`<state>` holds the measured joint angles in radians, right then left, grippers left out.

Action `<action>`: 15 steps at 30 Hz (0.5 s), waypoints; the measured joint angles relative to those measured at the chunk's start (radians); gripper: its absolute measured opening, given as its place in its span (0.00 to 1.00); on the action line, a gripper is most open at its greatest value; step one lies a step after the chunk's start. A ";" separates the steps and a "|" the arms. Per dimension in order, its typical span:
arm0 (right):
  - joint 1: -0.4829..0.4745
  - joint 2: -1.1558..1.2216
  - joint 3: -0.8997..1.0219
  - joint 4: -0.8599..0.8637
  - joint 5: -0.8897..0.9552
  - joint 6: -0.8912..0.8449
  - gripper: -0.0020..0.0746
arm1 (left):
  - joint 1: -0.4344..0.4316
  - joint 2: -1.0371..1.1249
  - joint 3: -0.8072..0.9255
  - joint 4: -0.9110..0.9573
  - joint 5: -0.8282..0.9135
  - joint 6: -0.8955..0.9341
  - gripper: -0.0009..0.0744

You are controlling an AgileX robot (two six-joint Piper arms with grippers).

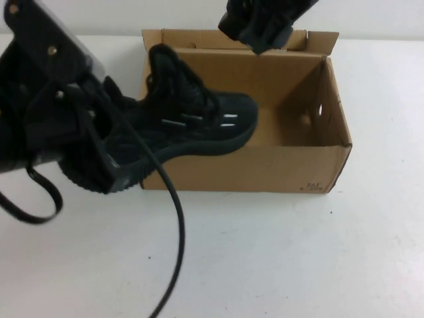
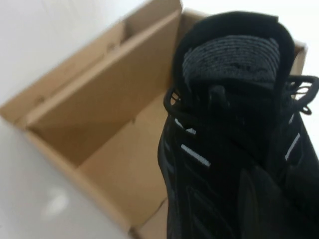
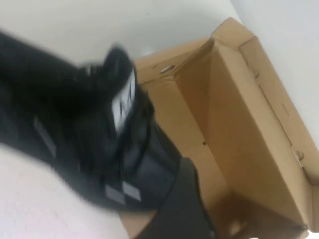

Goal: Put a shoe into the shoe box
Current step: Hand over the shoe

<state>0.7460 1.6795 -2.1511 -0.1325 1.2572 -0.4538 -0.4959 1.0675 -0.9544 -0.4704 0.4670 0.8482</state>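
Observation:
The black sneaker (image 1: 199, 119) hangs tilted over the left end of the brown shoe box (image 1: 265, 169), its toe pointing right above the box and its heel out over the left wall. My left gripper (image 1: 119, 129) is shut on the heel end of the shoe. In the left wrist view the shoe (image 2: 224, 149) fills the near side, with the box's inside (image 2: 124, 164) beyond it. My right gripper (image 1: 265, 36) hovers above the box's back wall, clear of the shoe. The right wrist view shows the shoe (image 3: 99, 129) and the box's inner walls (image 3: 249, 124).
The box stands on a white table (image 1: 298, 252). A black cable (image 1: 175, 225) from my left arm loops down across the table in front of the box. The box's right half holds nothing.

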 joint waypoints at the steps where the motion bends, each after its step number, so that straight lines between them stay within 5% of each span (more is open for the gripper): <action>1: 0.000 -0.006 0.008 0.000 0.000 -0.009 0.71 | 0.025 0.000 -0.005 -0.005 0.022 0.014 0.08; 15: 0.000 -0.101 0.235 0.335 0.009 -0.188 0.71 | 0.484 -0.002 -0.109 -0.582 0.713 0.672 0.08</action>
<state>0.7460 1.5786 -1.9159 0.2021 1.2660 -0.6421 -0.0124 1.0653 -1.0638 -1.0528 1.1801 1.5206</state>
